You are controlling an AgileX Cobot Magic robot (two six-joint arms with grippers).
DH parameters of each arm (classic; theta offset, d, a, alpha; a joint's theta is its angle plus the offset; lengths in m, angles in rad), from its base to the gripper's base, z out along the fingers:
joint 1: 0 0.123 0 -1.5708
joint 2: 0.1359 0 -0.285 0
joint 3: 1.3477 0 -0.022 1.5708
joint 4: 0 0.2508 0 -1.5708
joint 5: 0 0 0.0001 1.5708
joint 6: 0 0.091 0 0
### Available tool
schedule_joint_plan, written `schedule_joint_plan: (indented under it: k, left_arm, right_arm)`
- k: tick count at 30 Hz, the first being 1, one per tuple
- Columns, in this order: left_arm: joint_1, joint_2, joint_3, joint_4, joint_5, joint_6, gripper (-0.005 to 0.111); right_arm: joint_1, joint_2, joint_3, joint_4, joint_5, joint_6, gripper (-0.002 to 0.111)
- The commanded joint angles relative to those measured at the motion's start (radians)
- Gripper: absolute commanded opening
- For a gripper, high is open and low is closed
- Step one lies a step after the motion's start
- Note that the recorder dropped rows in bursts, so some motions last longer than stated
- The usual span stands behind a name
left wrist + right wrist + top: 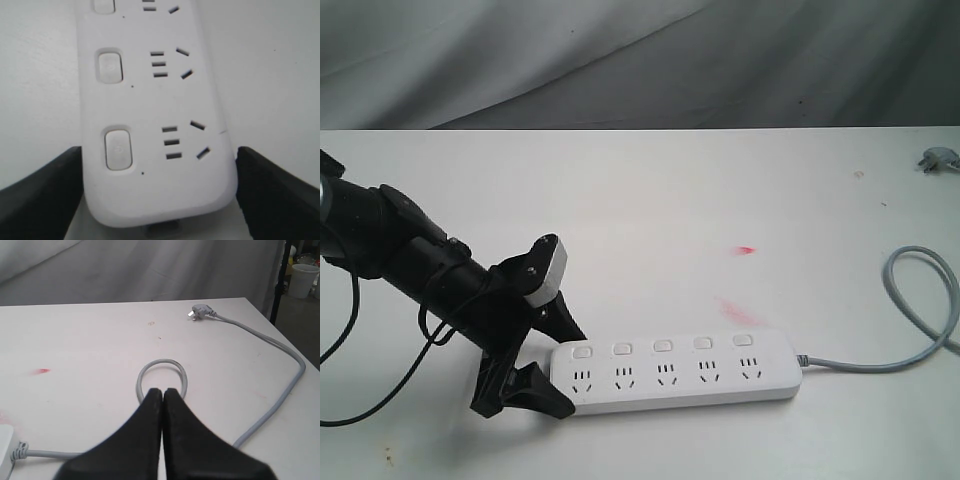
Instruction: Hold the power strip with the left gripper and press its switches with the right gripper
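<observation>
1. Black and wrapped in cables, the left arm [415,255] slants down from the left edge of the exterior view toward the counter [670,200]. Its wrist is low and its grey plate is turned upward.
2. The left pincer [568,375] is spread just to the width of the power strip [675,375] and straddles the strip's left end. In the left wrist view a finger [45,200] lies along each long side, and both appear to touch the white plastic.
3. The strip lies flat on the counter with its sockets facing up, running left to right. Its five switches [663,346] sit in a row along the far edge.
4. The grey cord [920,330] leaves the strip's right end, loops, and runs to the plug [937,158] at the far right of the counter.
5. The right pincer [162,390] does not appear in the exterior view. Its wrist view shows the fingers pressed together with nothing between them, pointing toward the cord's loop. It is well apart from the strip, of which only a corner shows.
</observation>
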Motion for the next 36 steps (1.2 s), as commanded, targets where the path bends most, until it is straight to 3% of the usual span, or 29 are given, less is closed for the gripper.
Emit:
schedule_joint_plan:
  k: [1,3,5,13,15,17,19,20,24,36]
  left_arm:
    - [-0.006,0.004,-0.005,0.014,-0.001,-0.057,0.065]
    - [-0.006,0.004,-0.005,0.005,-0.019,-0.104,0.086]
    - [-0.006,0.001,-0.005,-0.005,-0.032,-0.183,0.098]
    - [-0.006,-0.128,-0.005,0.017,-0.03,-0.382,0.099]
    - [-0.006,-0.27,-0.005,0.017,-0.028,-0.418,0.085]
    - [-0.006,-0.419,-0.005,0.017,-0.028,-0.475,0.053]
    - [-0.006,-0.561,-0.005,0.017,-0.028,-0.555,0.008]
    - [-0.006,-0.619,-0.005,0.017,-0.028,-0.57,0.001]
    - [-0.006,-0.82,-0.005,-0.013,-0.028,-0.57,0.001]
    - [-0.001,-1.077,-0.005,0.006,-0.043,-0.56,0.001]
  right_arm:
    - [-0.009,-0.006,0.004,0.006,-0.001,-0.012,0.0]
    - [-0.009,-0.006,0.004,0.006,-0.001,-0.012,0.0]
    - [-0.009,-0.006,0.004,0.006,-0.001,-0.012,0.0]
    - [-0.009,-0.006,0.004,0.006,-0.001,-0.012,0.0]
    - [-0.009,-0.006,0.004,0.006,-0.001,-0.012,0.0]
    - [-0.009,-0.006,0.004,0.006,-0.001,-0.012,0.0]
    - [-0.009,-0.006,0.004,0.006,-0.001,-0.012,0.0]
    - [-0.009,-0.006,0.004,0.006,-0.001,-0.012,0.0]
    - [-0.009,-0.006,0.004,0.006,-0.001,-0.012,0.0]
    - [-0.009,-0.006,0.004,0.006,-0.001,-0.012,0.0]
